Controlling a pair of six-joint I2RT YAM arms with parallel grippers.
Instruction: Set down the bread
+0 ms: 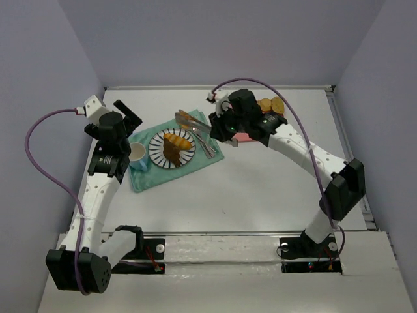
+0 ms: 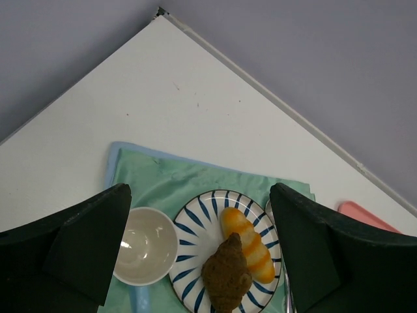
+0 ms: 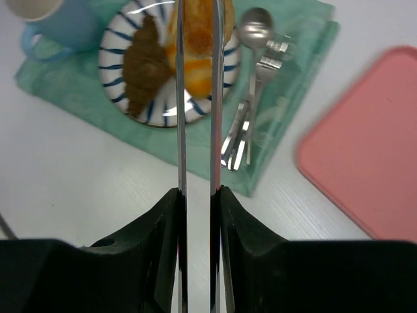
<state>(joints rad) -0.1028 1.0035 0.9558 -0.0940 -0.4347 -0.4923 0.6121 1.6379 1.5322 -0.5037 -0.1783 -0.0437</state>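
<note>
A blue-striped white plate point(image 1: 156, 141) lies on a green cloth. On it are a dark brown croissant point(image 1: 171, 152) and a long golden ribbed roll point(image 1: 180, 140); both also show in the left wrist view, croissant point(image 2: 226, 274) and roll point(image 2: 251, 244). My right gripper point(image 3: 197, 192) is shut on metal tongs point(image 3: 179, 98), whose blades reach over the plate's far right edge. A small golden-orange bun point(image 3: 199, 29) sits between the blade tips. My left gripper point(image 2: 201, 222) is open and empty, above the cup and plate.
A white-lined blue cup point(image 2: 144, 246) stands left of the plate on the green cloth point(image 3: 85, 91). A spoon point(image 3: 255, 32) and forks point(image 3: 238, 143) lie on the cloth's right. A pink tray point(image 3: 365, 143) with more golden pieces point(image 1: 270, 104) is at the back right.
</note>
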